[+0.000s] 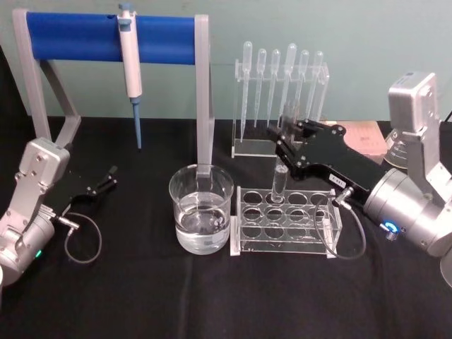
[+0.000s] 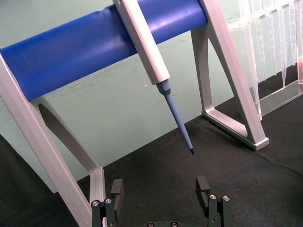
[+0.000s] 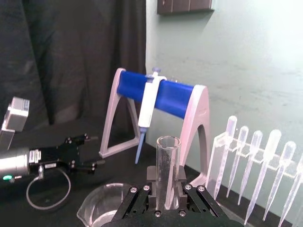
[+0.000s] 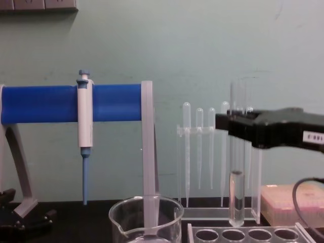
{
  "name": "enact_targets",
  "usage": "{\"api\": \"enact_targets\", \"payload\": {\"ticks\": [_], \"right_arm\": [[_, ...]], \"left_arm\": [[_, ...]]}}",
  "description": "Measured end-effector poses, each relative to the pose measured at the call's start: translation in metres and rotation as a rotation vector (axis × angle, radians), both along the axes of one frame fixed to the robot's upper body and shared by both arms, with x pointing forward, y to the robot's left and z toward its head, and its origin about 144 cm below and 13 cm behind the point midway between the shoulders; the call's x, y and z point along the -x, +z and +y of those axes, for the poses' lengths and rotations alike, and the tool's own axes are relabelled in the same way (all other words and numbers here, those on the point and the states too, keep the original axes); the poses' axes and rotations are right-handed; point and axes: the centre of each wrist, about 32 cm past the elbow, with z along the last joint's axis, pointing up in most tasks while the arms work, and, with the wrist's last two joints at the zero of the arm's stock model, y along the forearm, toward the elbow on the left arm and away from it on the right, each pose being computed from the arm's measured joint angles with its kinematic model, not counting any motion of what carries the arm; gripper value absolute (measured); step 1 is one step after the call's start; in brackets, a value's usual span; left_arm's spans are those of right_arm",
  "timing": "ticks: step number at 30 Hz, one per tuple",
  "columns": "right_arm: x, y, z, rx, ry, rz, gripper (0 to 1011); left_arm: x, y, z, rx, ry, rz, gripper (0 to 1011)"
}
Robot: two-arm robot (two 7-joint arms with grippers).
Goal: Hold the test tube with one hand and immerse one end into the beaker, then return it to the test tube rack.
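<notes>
The test tube (image 1: 280, 182) stands upright, a clear glass cylinder, with my right gripper (image 1: 281, 146) shut on its upper part. In the chest view the test tube (image 4: 236, 192) has its rounded bottom just above the back row of the clear rack (image 4: 243, 235). In the right wrist view the black fingers (image 3: 151, 178) press on both sides of the test tube (image 3: 167, 156). The beaker (image 1: 201, 209), wide and holding clear liquid, sits to the left of the rack (image 1: 286, 224). My left gripper (image 1: 101, 185) rests open at the table's left, far from both.
A blue-barred stand (image 1: 113, 37) with a hanging pipettor (image 1: 131, 67) rises behind the beaker; one of its legs (image 1: 203, 99) comes down just behind it. A holder of plastic pipettes (image 1: 281, 85) stands behind the rack. A pink box (image 1: 364, 135) lies back right.
</notes>
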Motion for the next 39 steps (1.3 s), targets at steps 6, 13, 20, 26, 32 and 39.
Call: {"api": "enact_targets", "payload": {"ticks": [6,13,20,26,32,39], "right_arm": [[0.002,0.0035,0.0015,-0.011,-0.01,-0.002,229],[0.0021,0.0033,0.0013,-0.011,-0.009,-0.002,228],[0.002,0.003,0.0011,-0.011,-0.009,-0.002,229],[0.0019,0.0028,0.0009,-0.01,-0.008,-0.002,228],[0.0019,0.0028,0.0008,-0.01,-0.008,-0.002,228],[0.0019,0.0028,0.0008,-0.01,-0.007,-0.002,228]], "left_arm": [[0.0,0.0,0.0,0.0,0.0,0.0,1000],[0.0,0.0,0.0,0.0,0.0,0.0,1000],[0.0,0.0,0.0,0.0,0.0,0.0,1000],[0.0,0.0,0.0,0.0,0.0,0.0,1000],[0.0,0.0,0.0,0.0,0.0,0.0,1000],[0.0,0.0,0.0,0.0,0.0,0.0,1000]]}}
